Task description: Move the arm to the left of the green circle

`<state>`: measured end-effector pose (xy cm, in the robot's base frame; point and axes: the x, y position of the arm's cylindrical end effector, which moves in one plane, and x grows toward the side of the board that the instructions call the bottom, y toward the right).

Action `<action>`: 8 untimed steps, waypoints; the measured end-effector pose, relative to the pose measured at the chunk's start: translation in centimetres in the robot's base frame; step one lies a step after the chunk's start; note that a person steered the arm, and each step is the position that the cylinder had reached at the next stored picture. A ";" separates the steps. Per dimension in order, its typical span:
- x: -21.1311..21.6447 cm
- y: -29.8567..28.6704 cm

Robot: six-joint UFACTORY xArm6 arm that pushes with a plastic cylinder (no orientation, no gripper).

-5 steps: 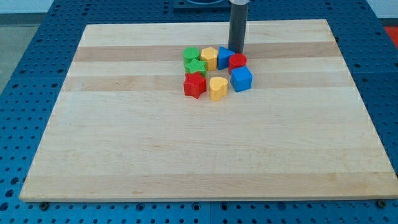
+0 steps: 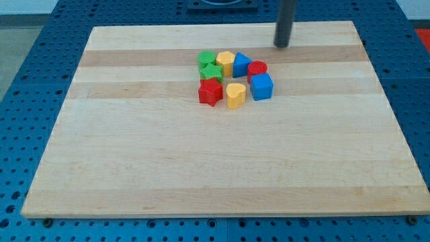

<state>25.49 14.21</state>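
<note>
Tip [image 2: 282, 46] clear, upper right of red cylinder [image 2: 256, 68]

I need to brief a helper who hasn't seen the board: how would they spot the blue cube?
On the wooden board, find the block cluster above centre. The blue cube sits at its right edge, just below the red cylinder. It is the only square-faced blue block; the other blue block is wedge-like.

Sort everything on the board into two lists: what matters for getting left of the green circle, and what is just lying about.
Belongs to the job:
green circle
my tip, up and to the view's right of the cluster

Just lying about:
green block
yellow block
blue block
red round block
blue cube
red star
yellow heart
</note>
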 end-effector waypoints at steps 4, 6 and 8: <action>2.1 -0.5; 0.3 -11.0; 1.5 -20.9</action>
